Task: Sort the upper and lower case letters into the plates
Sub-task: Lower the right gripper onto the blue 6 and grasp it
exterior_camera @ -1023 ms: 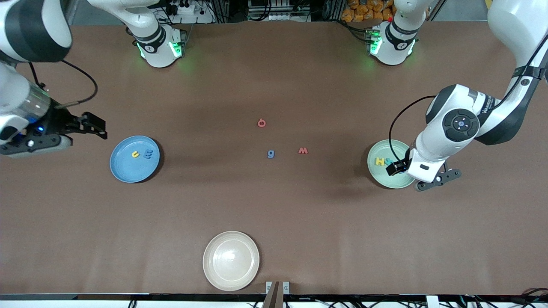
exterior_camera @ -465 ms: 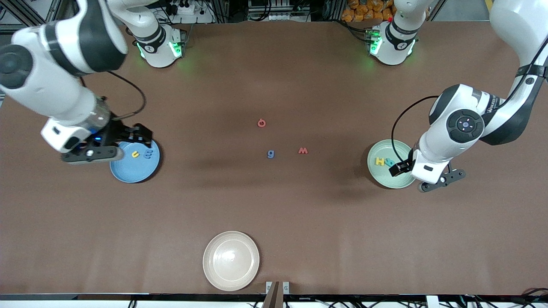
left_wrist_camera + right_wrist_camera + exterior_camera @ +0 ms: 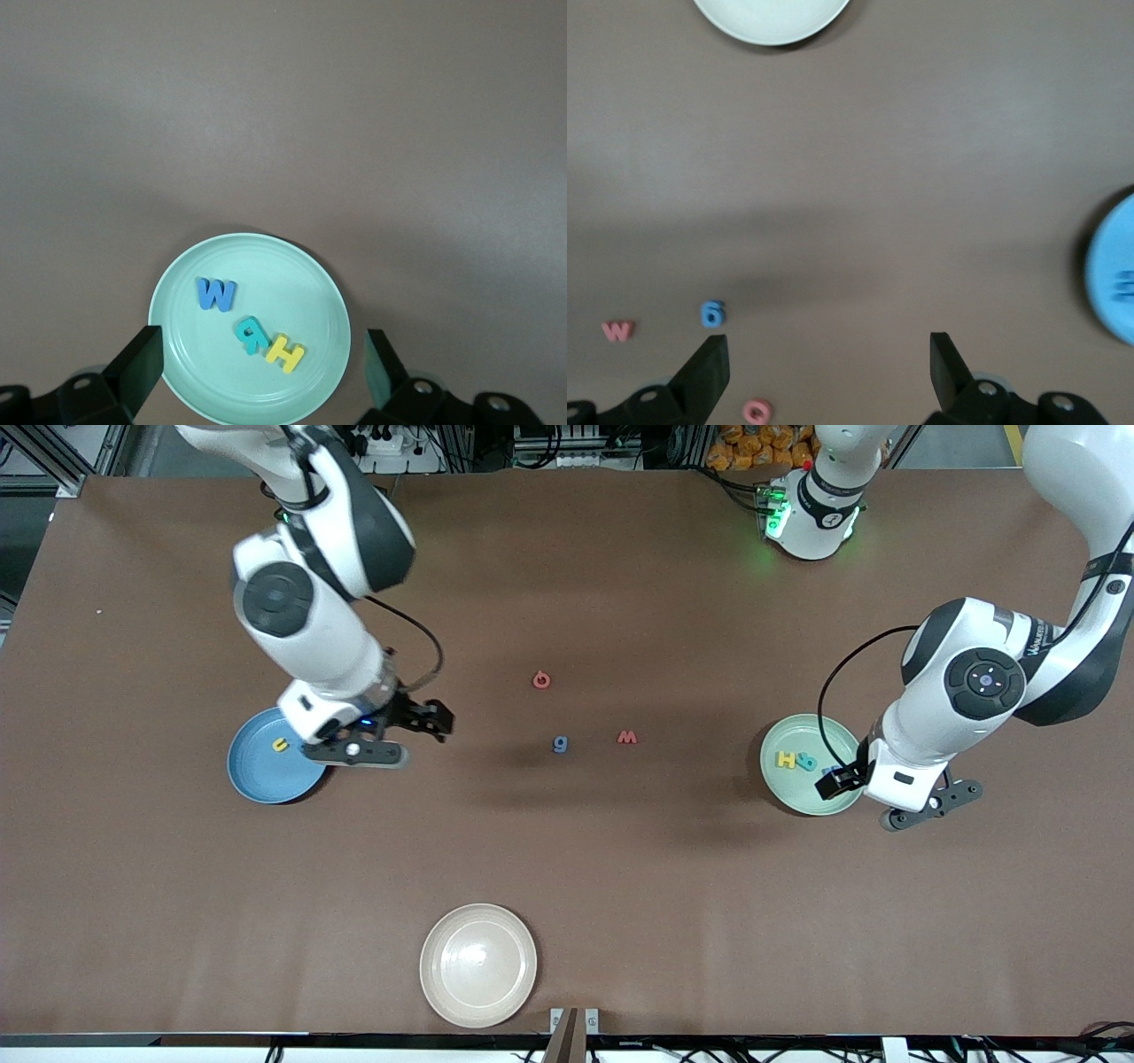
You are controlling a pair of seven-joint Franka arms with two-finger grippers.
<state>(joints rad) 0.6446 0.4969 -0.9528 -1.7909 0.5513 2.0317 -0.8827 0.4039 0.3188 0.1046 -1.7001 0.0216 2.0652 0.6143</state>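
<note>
Three loose letters sit out in the middle of the table: a red o-shaped one, a blue g and a red M, all well apart from both plates, with bare brown tabletop all around them.

My right gripper hangs over the table just beside the rim of the blue plate, on the side toward the loose letters, fingers spread wide with nothing between them. That plate has a yellow u in it; part of it is covered by my wrist.

My left gripper is over the edge of the mint green plate at the left arm's end, also wide open and empty. In that plate lie a blue W, a teal letter and a yellow H, the last two touching.

A cream plate rests close to the table edge nearest the front camera.
</note>
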